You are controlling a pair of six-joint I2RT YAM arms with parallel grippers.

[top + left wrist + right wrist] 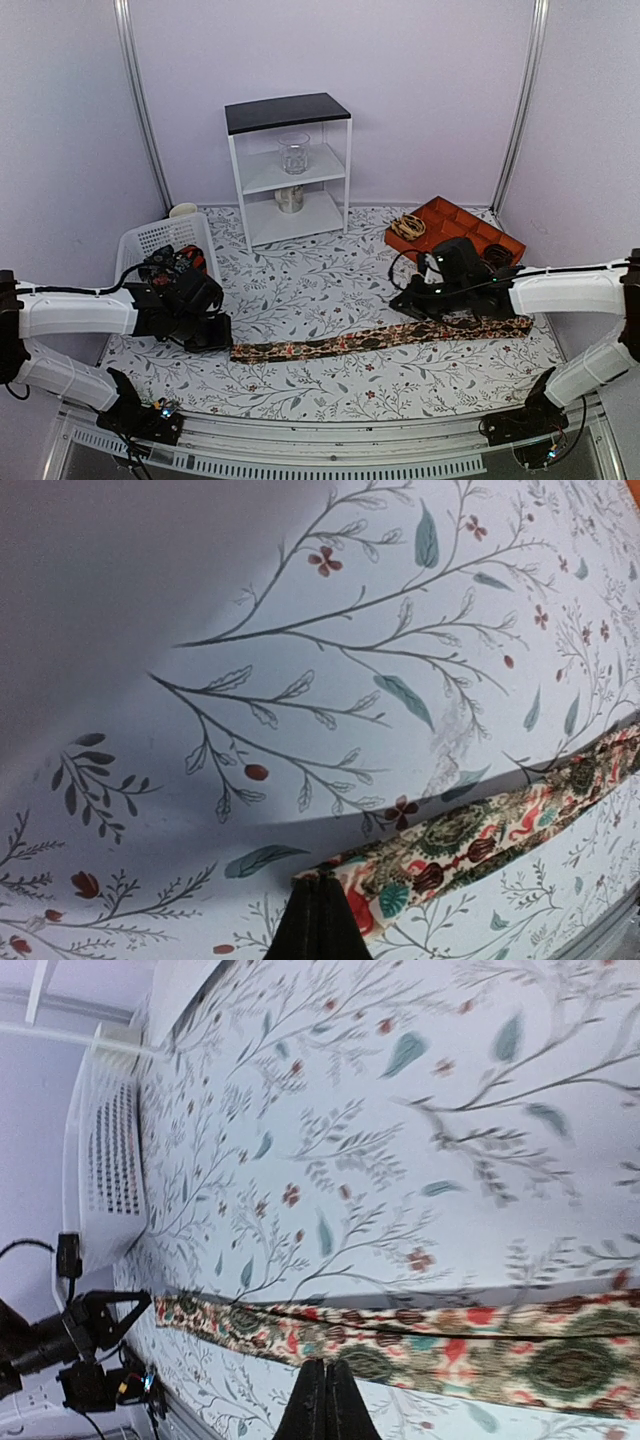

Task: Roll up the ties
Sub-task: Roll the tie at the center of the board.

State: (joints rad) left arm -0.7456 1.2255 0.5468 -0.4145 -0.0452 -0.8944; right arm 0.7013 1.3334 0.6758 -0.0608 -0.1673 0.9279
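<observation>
Figure: one tie (pixel 380 340) lies flat and nearly straight on the floral table cover (pixel 300 280), in front of the white shelf (pixel 288 170), running from the shelf's front-left to its front-right. No part of it is rolled yet. My left gripper (pixel 318 910), front-left of the shelf, sits at the tie's narrower end. Its jaws look closed on the tip, where the cloth bunches slightly. My right gripper (pixel 322 1390), front-right of the shelf, has its fingers pressed together with no gap, and their tips hover above the tie. No cloth is caught between them. I see three risks. If I start winding from the left with only the very tip pinched, the soft fabric may slip out and the first turn collapse. If the right gripper pins the strip too firmly, the roll may drag the tie askew and wind into a cone. If it pins too lightly, the whole tie may slide toward the left.
</observation>
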